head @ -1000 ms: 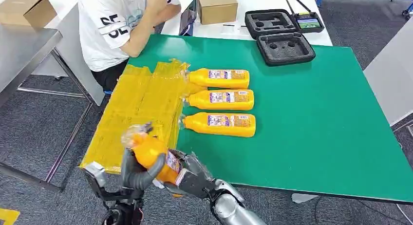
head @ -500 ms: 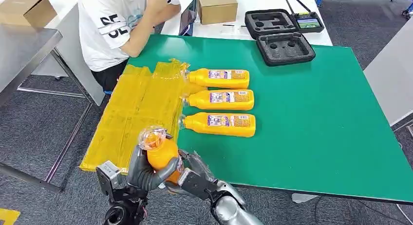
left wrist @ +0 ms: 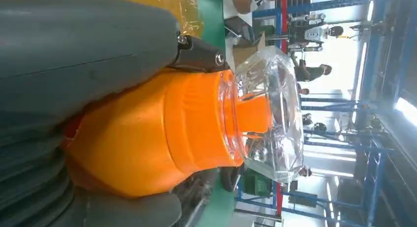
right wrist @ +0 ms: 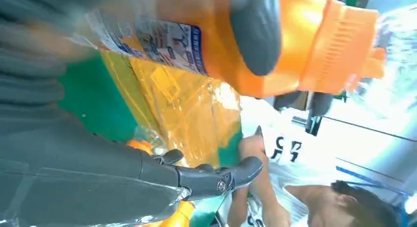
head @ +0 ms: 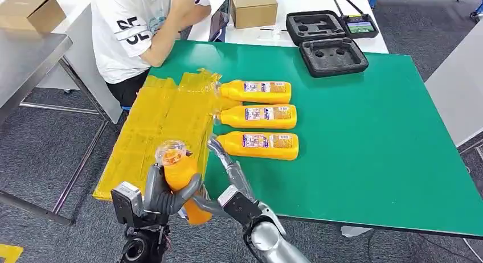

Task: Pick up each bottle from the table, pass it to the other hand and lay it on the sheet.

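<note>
Left hand [head: 162, 196] grips an orange plastic bottle with a clear faceted cap [head: 181, 180], held upright over the near edge of the green bench [head: 370, 155], beside the yellow plastic sheet [head: 162, 126]. Right hand [head: 228, 180] is free of it, fingers spread, holding nothing. Three more orange bottles [head: 259, 116] lie in a row on the bench, caps touching the sheet; labels blue-and-white, print too small to read. Person's white shirt [head: 122, 29] reads "SE".

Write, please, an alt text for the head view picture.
The robot's left hand grips an orange bottle upright at the green table's near edge, beside the yellow sheet. The right hand is open next to it. Three more bottles lie in a row.
</note>
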Controlling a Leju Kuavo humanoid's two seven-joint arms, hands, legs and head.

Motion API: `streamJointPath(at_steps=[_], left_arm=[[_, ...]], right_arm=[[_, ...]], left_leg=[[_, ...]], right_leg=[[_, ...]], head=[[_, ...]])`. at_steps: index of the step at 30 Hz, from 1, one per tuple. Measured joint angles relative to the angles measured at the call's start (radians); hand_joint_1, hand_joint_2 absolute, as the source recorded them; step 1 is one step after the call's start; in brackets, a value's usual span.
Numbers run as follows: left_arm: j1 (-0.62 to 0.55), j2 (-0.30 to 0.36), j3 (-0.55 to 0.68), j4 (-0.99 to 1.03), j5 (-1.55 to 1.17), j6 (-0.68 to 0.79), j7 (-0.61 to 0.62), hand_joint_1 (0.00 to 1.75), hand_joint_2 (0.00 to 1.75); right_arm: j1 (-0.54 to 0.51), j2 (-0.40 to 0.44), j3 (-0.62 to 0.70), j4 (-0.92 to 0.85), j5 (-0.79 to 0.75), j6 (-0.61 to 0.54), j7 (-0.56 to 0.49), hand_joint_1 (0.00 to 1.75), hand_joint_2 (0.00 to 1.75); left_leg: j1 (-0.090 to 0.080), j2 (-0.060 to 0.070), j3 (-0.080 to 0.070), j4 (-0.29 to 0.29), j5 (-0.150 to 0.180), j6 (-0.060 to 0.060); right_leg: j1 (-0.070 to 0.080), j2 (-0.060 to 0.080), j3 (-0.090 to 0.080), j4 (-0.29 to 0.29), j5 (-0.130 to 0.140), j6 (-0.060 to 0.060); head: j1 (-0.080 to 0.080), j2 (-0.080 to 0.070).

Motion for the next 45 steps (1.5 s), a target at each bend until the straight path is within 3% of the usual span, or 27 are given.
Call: streamJointPath(at_steps=[11,15,23,28,33,34,45], left_arm=[[-0.010,-0.003,0.047,-0.010,-0.001,0.122,-0.025,1.75,1.75],[-0.023,0.004,0.078,-0.034,-0.077,0.237,-0.051,1.75,1.75],[-0.188,0.098,0.143,-0.004,-0.342,0.350,0.037,1.75,1.75],[-0.304,0.164,0.132,0.101,-0.566,0.336,0.125,1.75,1.75],[-0.348,0.192,0.122,0.152,-0.587,0.330,0.134,1.75,1.75],[-0.352,0.196,0.120,0.159,-0.594,0.328,0.138,1.75,1.75],[-0.481,0.255,-0.034,0.493,-0.880,0.212,0.203,1.75,1.75]], right_arm=[[0.030,0.000,-0.002,-0.091,-0.073,-0.076,-0.037,0.00,0.00],[0.053,-0.005,-0.001,-0.157,-0.130,-0.103,-0.066,0.00,0.00],[0.079,-0.032,0.059,-0.394,-0.313,-0.164,-0.095,0.00,0.00],[0.078,-0.028,0.081,-0.428,-0.375,-0.119,-0.095,0.00,0.00],[0.078,-0.023,0.086,-0.438,-0.380,-0.109,-0.095,0.00,0.00],[0.078,-0.023,0.087,-0.438,-0.380,-0.108,-0.095,0.00,1.75],[0.069,0.000,0.088,-0.432,-0.400,-0.001,-0.095,0.00,1.75]], left_leg=[[0.000,0.000,0.000,0.000,0.000,0.000],[0.000,0.000,0.000,0.000,0.000,0.000],[0.000,0.000,0.000,0.000,0.001,-0.001],[0.000,-0.001,0.000,0.000,0.002,-0.001],[0.000,0.000,0.000,0.000,0.002,-0.001],[0.000,0.000,0.000,0.000,0.002,-0.001],[0.001,0.001,0.000,0.000,0.002,-0.002]], right_leg=[[0.000,0.000,0.000,0.000,0.000,0.000],[0.000,0.000,0.000,0.000,0.000,0.000],[0.000,0.000,0.000,0.000,0.000,-0.001],[0.000,0.000,0.000,0.001,0.002,-0.002],[0.000,0.000,-0.001,0.001,0.002,-0.002],[0.000,0.000,-0.001,0.001,0.002,-0.002],[0.001,0.001,-0.001,0.001,0.002,-0.002]], head=[[0.000,0.000],[0.000,0.000],[0.000,0.000],[0.000,0.000],[0.000,0.000],[0.000,0.000],[0.000,0.000]])
